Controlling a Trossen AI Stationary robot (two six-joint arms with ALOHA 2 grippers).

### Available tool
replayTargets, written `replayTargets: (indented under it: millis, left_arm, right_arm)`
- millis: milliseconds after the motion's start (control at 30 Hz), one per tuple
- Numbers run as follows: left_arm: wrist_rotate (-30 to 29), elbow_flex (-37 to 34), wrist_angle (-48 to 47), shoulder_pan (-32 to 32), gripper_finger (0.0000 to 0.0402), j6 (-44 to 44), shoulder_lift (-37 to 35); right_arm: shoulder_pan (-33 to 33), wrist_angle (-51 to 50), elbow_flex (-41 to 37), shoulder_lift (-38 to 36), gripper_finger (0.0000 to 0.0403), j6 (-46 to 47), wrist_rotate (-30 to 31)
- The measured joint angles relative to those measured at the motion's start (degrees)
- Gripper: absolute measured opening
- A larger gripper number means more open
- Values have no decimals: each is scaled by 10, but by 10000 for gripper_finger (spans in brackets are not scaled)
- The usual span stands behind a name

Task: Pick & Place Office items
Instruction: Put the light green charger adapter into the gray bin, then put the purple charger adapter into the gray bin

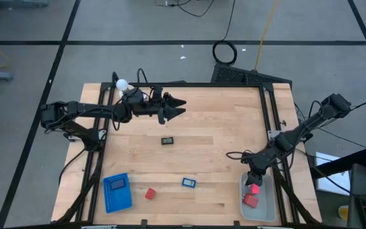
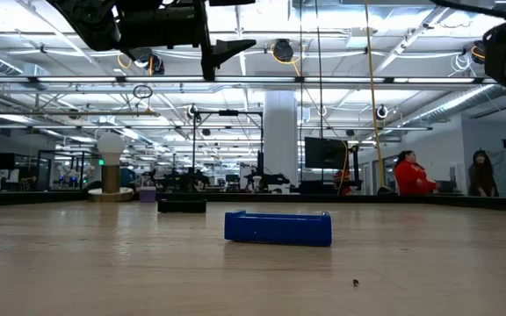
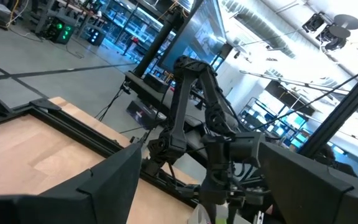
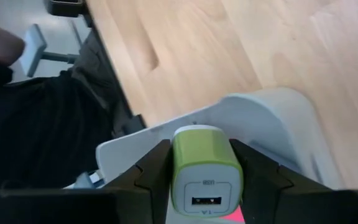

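My right gripper (image 1: 254, 179) hangs over the far end of the pale bin (image 1: 267, 213) at the table's near right, shut on a green-and-white USB charger (image 4: 205, 165). Red pieces (image 1: 251, 200) lie in the bin. Toward the far side, about midway across, my left gripper (image 1: 178, 108) hovers high and open with nothing between its fingers. A black piece (image 1: 168, 140), a blue piece (image 1: 189, 182) and a red block (image 1: 150, 193) lie flat on the wood. My right gripper pinches the charger's two green sides (image 4: 179, 171) between its two fingers (image 4: 151, 168). They slant down from above. The charger's white face with the USB port is turned back toward the wrist. It hangs over the bin's curved wall (image 4: 272, 118), clear of the table.
A blue ribbed tray (image 1: 116, 192) sits at the near left. A white ball on a tan base (image 1: 122, 84) stands at the far-left corner, close behind my left arm. Black frame rails (image 1: 269, 114) border the table. The middle of the wood holds only the small pieces.
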Motion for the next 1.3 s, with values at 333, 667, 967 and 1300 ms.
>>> replayTargets:
  millis: [333, 667, 967, 1300]
  left_arm:
    - [0, 0, 0, 0, 314, 4, 0]
    - [0, 0, 0, 0, 324, 7, 0]
    - [1, 0, 0, 0, 315, 7, 0]
    - [58, 0, -4, 12, 332, -10, 0]
  right_arm:
    - [0, 0, -4, 0, 141, 21, -14]
    - [0, 0, -4, 0, 204, 37, -14]
    - [0, 66, -4, -2, 221, 44, -14]
    - [-3, 270, -4, -72, 219, -40, 46]
